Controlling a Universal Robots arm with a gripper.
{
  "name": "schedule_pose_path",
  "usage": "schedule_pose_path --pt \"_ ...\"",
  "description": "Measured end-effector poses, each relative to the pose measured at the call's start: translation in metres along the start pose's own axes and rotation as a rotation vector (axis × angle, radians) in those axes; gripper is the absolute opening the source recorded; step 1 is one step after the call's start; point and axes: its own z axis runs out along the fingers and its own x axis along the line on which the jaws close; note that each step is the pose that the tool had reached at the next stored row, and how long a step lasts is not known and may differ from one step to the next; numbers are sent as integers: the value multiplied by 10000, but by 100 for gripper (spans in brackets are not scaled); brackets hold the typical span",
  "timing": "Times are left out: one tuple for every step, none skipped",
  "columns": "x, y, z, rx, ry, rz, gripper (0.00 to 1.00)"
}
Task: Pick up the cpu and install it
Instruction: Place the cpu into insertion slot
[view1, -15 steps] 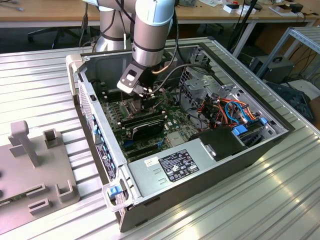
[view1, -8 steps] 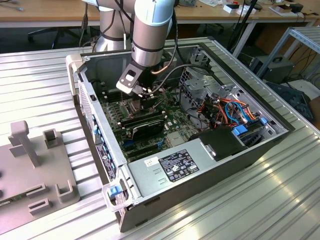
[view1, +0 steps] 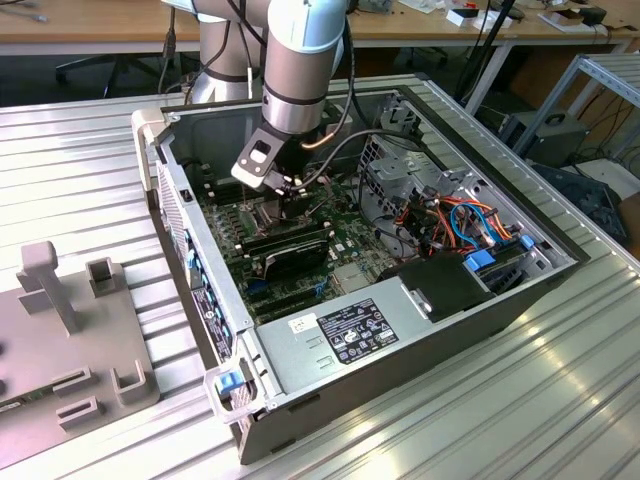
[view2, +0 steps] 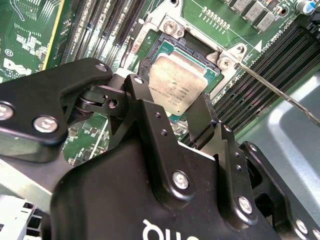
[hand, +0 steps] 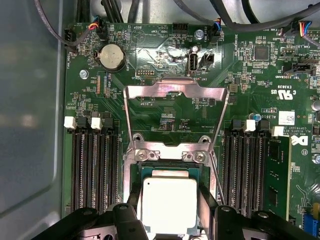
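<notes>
The cpu (hand: 169, 202), a flat square chip with a dull silver top, sits between my gripper's (hand: 169, 206) two black fingers (hand: 206, 197), directly over the dark socket (hand: 165, 169) on the green motherboard (hand: 165, 117). In the second wrist view the gripper (view2: 175, 89) is shut on the cpu (view2: 177, 85) by two opposite edges, and the chip lies slightly tilted within the socket opening (view2: 172, 50). The socket's hinged metal frame (hand: 175, 90) is swung open, raised over the board. In the exterior view the gripper (view1: 291, 203) reaches down inside the open computer case (view1: 200, 260).
Black memory slots (hand: 95, 170) flank the socket on both sides. A thin wire lever (view2: 280, 92) stands beside the socket. Memory sticks (view1: 285, 245), a power supply (view1: 350, 335) and bundled cables (view1: 450, 215) crowd the case. A grey fixture (view1: 70, 330) lies at the exterior view's left.
</notes>
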Motion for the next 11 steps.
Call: schedule_pose_path --pt "0 0 0 0 -1 3 54" --pt "0 0 0 1 -2 22 54" --pt "0 0 1 0 -2 46 54" --pt "0 0 1 0 -3 46 54" --pt "0 0 1 -1 -3 52 54" --pt "0 1 1 -1 -3 66 54" --pt "0 1 1 -1 -3 72 54" --pt "0 1 1 -1 -3 73 54" --pt "0 1 1 -1 -3 74 54" --pt "0 2 1 -1 -3 74 54" --pt "0 2 3 -2 -2 74 54"
